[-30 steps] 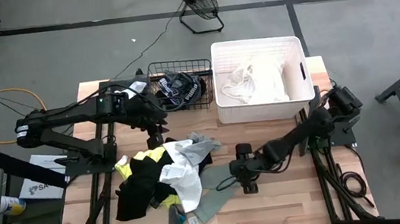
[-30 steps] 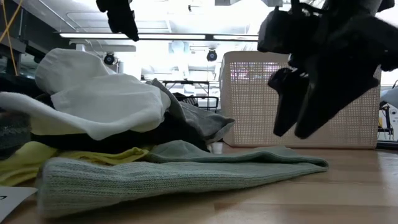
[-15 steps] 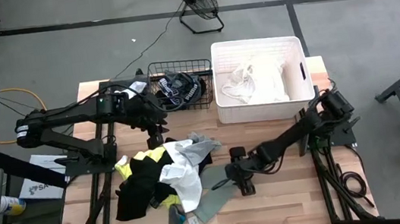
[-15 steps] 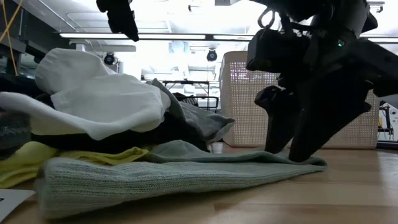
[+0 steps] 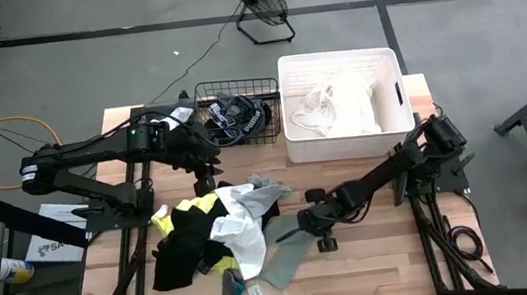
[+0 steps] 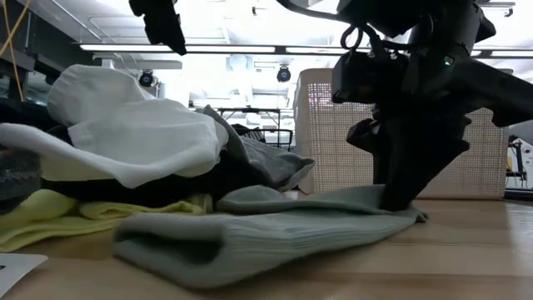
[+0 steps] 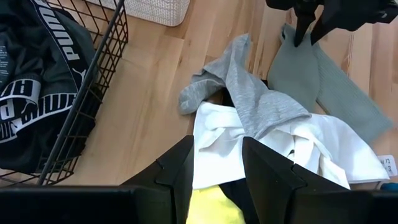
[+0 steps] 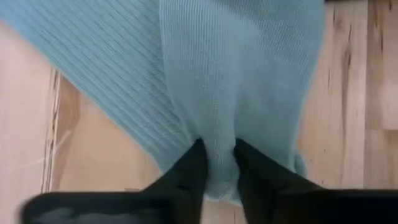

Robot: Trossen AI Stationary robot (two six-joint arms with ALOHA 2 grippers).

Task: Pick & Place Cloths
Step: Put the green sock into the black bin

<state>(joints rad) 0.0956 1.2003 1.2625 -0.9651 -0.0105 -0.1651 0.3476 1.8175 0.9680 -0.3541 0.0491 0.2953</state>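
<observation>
Table [image 5: 377,254]: wire basket [image 5: 237,120] set at the rear centre, a garment [image 5: 235,117] lying in it. Plastic tub [image 5: 344,105] placed just right of the basket, a cloth [image 5: 334,109] contained within. Heap of cloths [image 5: 209,235] piled in front of the basket, left of centre. A ribbed cloth [image 5: 287,255] spread at the heap's right edge. Floor fan [image 5: 259,2] stood behind the table.

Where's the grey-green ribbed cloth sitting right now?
In the high view the grey-green ribbed cloth lies on the table's near middle, right of the cloth pile, its far end pinched by the right gripper.
</observation>
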